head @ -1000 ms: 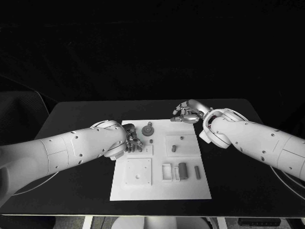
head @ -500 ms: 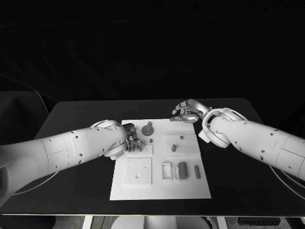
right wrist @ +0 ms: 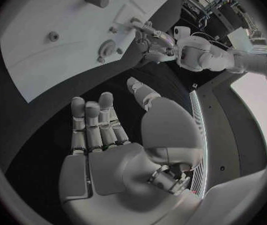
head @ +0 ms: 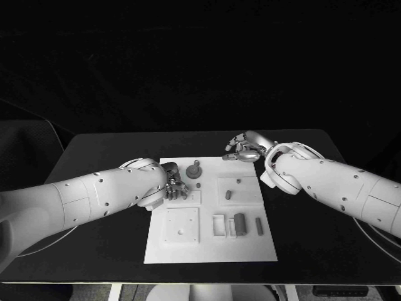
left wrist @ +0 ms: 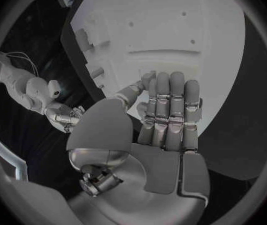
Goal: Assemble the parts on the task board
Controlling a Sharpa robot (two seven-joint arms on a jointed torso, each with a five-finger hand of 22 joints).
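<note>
Task board (head: pixel 210 248): lying mid-table, grey parts (head: pixel 240 222) sitting in its recesses. Left hand (head: pixel 171 182): hovering over the board's left edge, fingers curled, holding nothing, likely readying a pick. Right hand (head: pixel 243 149): waiting beyond the far corner, spread, empty.

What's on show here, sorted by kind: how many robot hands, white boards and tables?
Robot hands: 2, the left hand and the right hand
White task board: 1
Black table: 1
Total: 4
</note>
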